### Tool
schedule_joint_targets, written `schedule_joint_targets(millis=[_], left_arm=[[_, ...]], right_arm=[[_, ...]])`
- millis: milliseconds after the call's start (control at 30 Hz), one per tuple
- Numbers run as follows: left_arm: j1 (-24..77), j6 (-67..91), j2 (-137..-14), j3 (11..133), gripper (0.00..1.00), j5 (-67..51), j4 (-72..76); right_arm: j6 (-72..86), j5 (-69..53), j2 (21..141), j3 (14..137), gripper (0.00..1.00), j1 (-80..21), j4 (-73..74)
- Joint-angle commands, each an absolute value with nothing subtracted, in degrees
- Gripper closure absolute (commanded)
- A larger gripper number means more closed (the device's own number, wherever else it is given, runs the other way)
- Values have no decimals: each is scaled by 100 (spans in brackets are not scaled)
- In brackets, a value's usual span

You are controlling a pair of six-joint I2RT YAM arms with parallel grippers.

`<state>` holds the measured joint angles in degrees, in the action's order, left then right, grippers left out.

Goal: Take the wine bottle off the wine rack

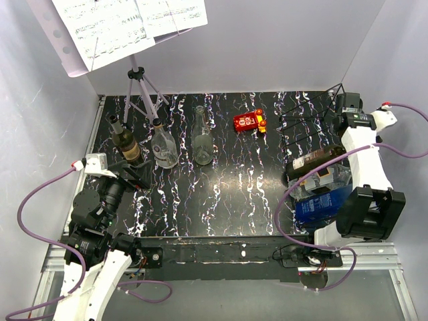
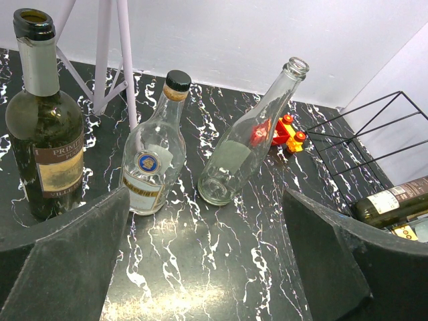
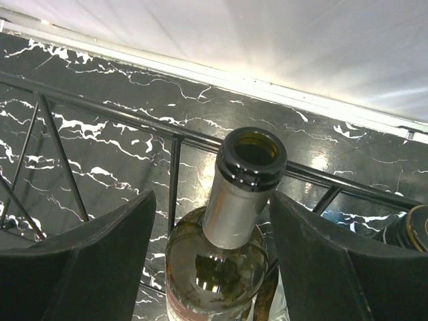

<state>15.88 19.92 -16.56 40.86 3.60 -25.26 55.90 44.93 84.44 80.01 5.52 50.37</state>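
Observation:
The black wire wine rack (image 1: pixel 304 124) stands at the right of the table. A dark wine bottle (image 1: pixel 313 162) lies on it, its neck pointing toward my right gripper (image 1: pixel 340 137). In the right wrist view the bottle's open mouth and foil-wrapped neck (image 3: pixel 242 194) sit between the fingers of my right gripper (image 3: pixel 212 200), with a rack bar (image 3: pixel 134 120) behind. The jaws are open; the right finger is close to the neck and the left finger stands apart from it. My left gripper (image 1: pixel 134 175) is open and empty over the table (image 2: pixel 206 221), far from the rack (image 2: pixel 374 127).
Three bottles stand at the left: a dark wine bottle (image 1: pixel 126 144), a flat clear bottle (image 1: pixel 164 148) and a tall clear bottle (image 1: pixel 202 144). A red toy (image 1: pixel 249 121) lies mid-back. A music stand tripod (image 1: pixel 140 87) is back left. A blue box (image 1: pixel 321 206) lies by the rack.

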Motion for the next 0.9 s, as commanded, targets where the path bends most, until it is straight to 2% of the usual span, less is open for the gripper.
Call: schedule_joint_targets(millis=[0, 233, 367, 533, 700, 867], left_arm=[[1600, 1916, -1661, 4087, 2, 378, -2505], [1600, 1925, -1696, 4087, 2, 387, -2514], [1600, 1925, -1723, 4078, 2, 378, -2505], [1608, 1916, -1731, 4078, 2, 369, -2505], [1608, 1916, -1749, 4087, 2, 360, -2496], [1608, 1916, -1767, 4078, 2, 334, -2479]], right_arm=[[5748, 4544, 8525, 8007, 25, 668, 4720], [5766, 4535, 8701, 7884, 27, 765, 4527], [5696, 4535, 8710, 7814, 44, 800, 4369], [5345, 4500, 8605, 7612, 51, 809, 3956], [4949, 4456, 8298, 7401, 64, 809, 3560], [4317, 4176, 7806, 7102, 87, 791, 2779]])
